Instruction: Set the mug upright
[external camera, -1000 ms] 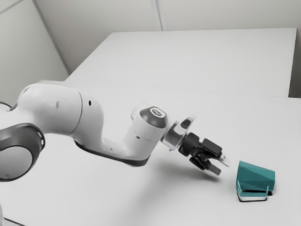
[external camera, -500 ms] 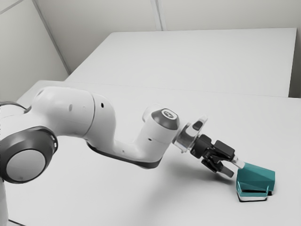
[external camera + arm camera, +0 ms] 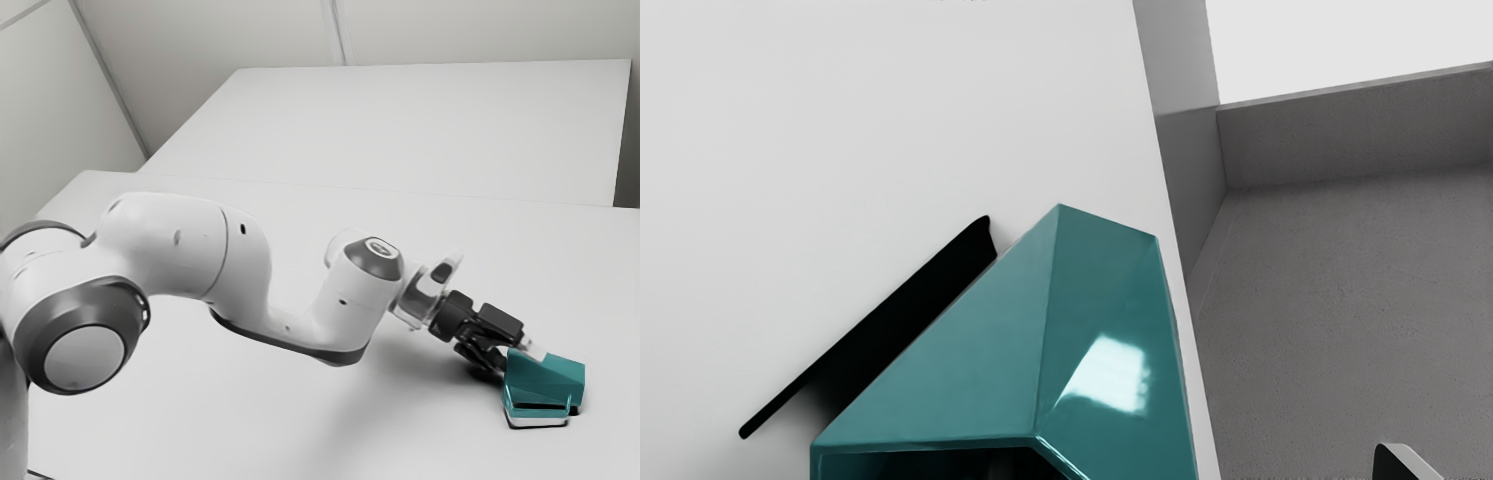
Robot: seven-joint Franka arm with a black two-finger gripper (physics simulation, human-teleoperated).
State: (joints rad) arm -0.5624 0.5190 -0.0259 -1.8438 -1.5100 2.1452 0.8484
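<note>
Exterior view: tipped mug (image 3: 545,382) (teal) partly hides claw (image 3: 514,346); wall (image 3: 450,30) beyond table (image 3: 420,120).

White rounded arm (image 3: 185,240), dark-grey joint collar (image 3: 65,308), lighter round cap (image 3: 85,358), black slot (image 3: 243,229).

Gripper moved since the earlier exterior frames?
Yes. The gripper has moved toward the exterior view's right and down, closing in on the mug, which hasn't shifted on the table.

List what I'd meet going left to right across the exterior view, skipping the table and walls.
White robot arm → black tool → teal mug.
</note>
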